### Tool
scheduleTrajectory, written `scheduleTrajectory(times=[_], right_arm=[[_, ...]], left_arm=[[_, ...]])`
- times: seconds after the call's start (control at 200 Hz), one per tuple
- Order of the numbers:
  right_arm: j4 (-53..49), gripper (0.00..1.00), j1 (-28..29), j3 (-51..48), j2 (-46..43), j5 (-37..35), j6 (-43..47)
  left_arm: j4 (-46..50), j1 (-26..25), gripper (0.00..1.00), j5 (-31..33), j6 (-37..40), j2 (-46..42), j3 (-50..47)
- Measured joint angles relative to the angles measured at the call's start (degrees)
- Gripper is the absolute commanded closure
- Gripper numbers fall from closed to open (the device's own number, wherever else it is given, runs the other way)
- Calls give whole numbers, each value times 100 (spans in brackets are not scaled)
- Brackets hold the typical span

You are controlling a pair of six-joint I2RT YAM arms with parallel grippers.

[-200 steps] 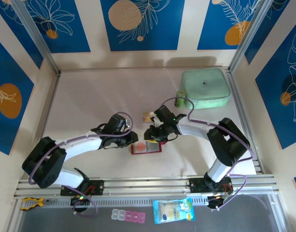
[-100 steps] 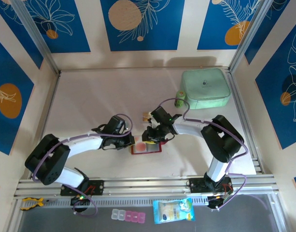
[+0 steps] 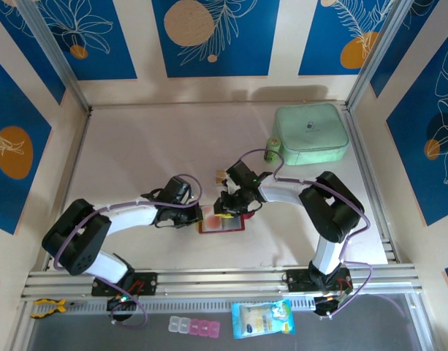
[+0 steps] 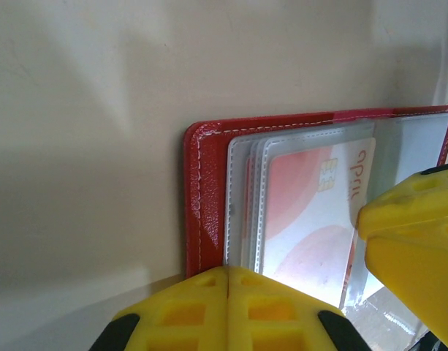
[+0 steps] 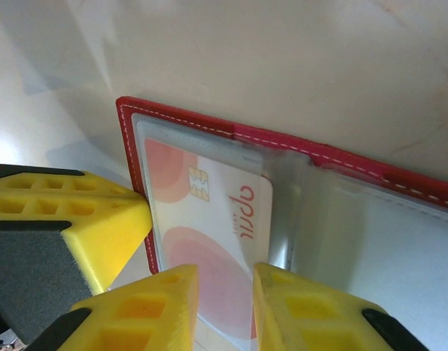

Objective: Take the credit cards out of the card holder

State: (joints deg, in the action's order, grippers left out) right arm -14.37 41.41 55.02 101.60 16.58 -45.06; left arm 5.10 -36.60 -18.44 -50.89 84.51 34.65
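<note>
Stitching in pale thread follows the rounded corner of the card holder [image 3: 222,224] [image 4: 205,183] [image 5: 340,157], a red wallet with a leather-like grain. It lies open and flat near the middle of the worktop [image 3: 136,161], a little toward the near edge. Its clear, glossy sleeves [image 4: 242,197] are stacked like pages. Under the top one sits a thin red-and-white card [image 4: 304,219] [image 5: 209,241] with a gold chip and rounded corners.

The left gripper [image 3: 198,216] [image 4: 227,292], blocky yellow plastic with moulded hollows, has its fingertips pressed together with no gap, at the holder's left edge. The right gripper [image 3: 225,208] [image 5: 225,292] holds its yellow fingers a narrow gap apart over the card, whose face shows between them. It grips nothing I can make out.

A small tan card [image 3: 221,176] lies flat just beyond the right gripper. A mint-green case [image 3: 311,133], squarish with soft corners, sits near the far right corner.
</note>
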Motion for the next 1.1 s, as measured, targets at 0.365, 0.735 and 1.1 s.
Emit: scheduleTrajectory(times=[0.365,0.735,1.1], right_arm=[[26,75,24,7,83,42,2],[31,75,28,7,85,39,2],[-24,75,61,15,85,-81,74]], left_arm=[[-13,0,97,-2,-2,-111,0],[-374,0,97,-166,-116,44,0],[-319,0,97,-160,-114,70,0]])
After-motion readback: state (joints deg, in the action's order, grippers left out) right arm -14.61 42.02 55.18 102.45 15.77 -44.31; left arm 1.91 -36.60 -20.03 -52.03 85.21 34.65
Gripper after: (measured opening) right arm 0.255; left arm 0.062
